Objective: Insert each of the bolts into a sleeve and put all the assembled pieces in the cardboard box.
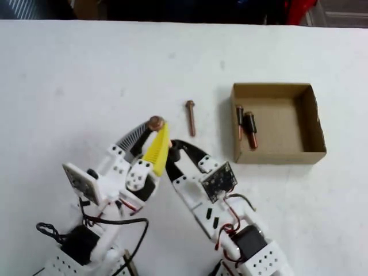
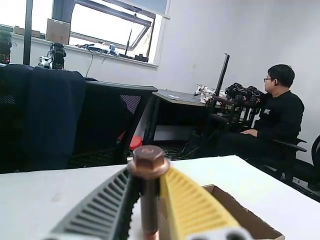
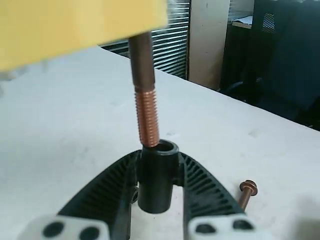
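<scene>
Bolt (image 3: 145, 100) tip at sleeve (image 3: 158, 175) mouth.
My left gripper (image 2: 148, 182) clamps the bolt upright, thread down; my right gripper (image 3: 158, 161) clamps the sleeve bore-up beneath, aligning them. Spare bolt (image 1: 190, 118) lies near the cardboard box (image 1: 315, 122).

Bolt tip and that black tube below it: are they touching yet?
Cannot tell. In the right wrist view the tip of the bolt meets the rim of the tube with no gap showing, but it may just hang in front.
</scene>
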